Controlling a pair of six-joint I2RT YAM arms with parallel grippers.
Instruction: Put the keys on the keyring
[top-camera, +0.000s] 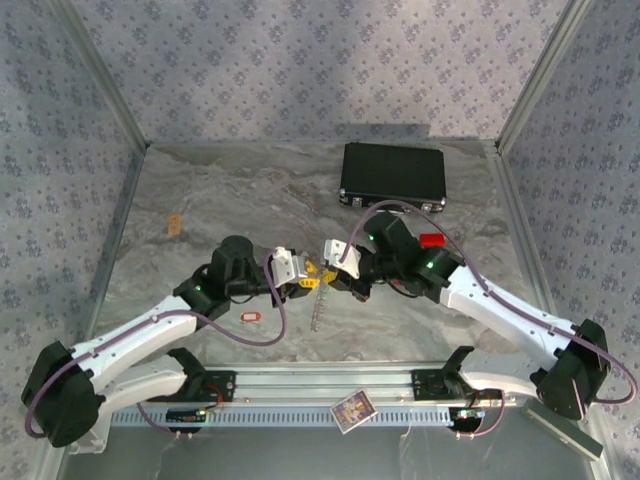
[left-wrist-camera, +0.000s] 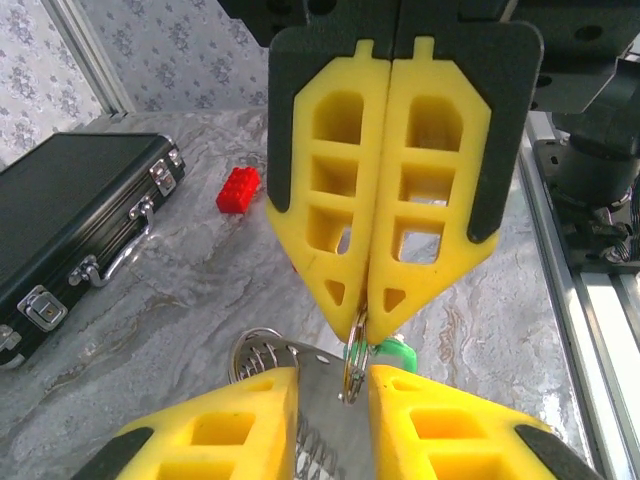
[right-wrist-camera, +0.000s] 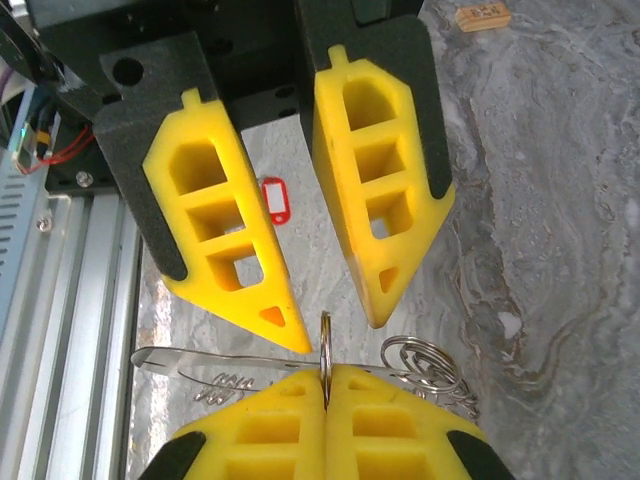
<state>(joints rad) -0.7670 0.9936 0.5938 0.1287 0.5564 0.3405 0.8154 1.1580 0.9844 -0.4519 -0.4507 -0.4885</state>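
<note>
Top view: two robot arms meet nose to nose over a grey marbled desk. The left end effector and right end effector almost touch. The red-tagged key lies loose on the desk near the left arm. A pale silvery chain, which I take for the keyring, lies just below the meeting point. What either arm grips is too small to tell here.

Left wrist view: the left end effector has its yellow fingers a little apart and holds nothing. Facing it, the right end effector is clamped on a thin metal ring, seen edge-on. The green-tagged key sits just behind that ring. Whether the two are joined is hidden.

Right wrist view: the right end effector pinches the thin metal ring, whose top edge stands up in front of the gap in the left end effector. Wire loops of the keyring lie just to the right.

The step in hand looks like presenting the ring for threading. The next move likely calls for the left fingers to close on it with fine alignment. The red-tagged key is not yet picked up.
</note>
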